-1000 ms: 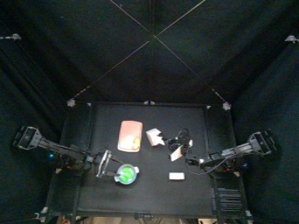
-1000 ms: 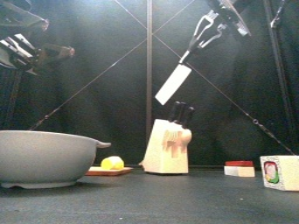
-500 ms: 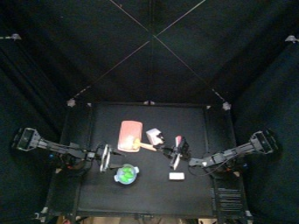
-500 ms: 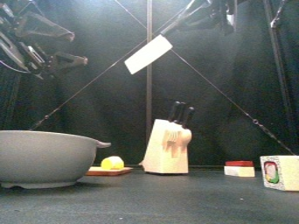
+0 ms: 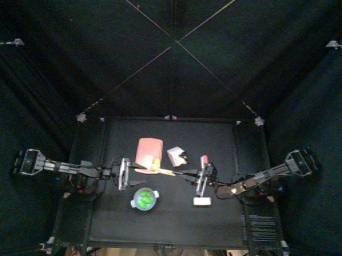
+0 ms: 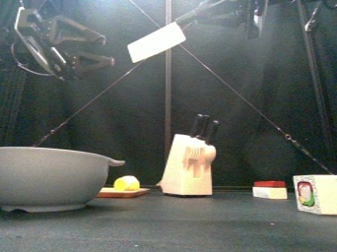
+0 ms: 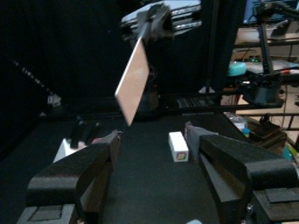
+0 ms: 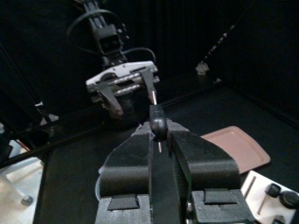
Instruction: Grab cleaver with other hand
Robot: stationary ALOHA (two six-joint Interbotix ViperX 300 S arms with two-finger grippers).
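The right tool (image 8: 156, 140) is clenched on the handle of a broad, pale-bladed steel cleaver (image 6: 157, 42), which hangs high above the black desk (image 5: 227, 150), left of its middle, blade slanting down toward the left arm. The left tool (image 7: 155, 156) faces that blade with both jaws spread wide, released and holding nothing, close to the cleaver but apart from it. On the desk below stand a large grey bowl (image 6: 50, 175) at near left, a yellow lemon (image 6: 126, 183) on a small wooden board (image 6: 124, 193), a cream wooden knife block (image 6: 190, 162) with dark handles in the middle, and a small white box (image 6: 313, 193) at near right.
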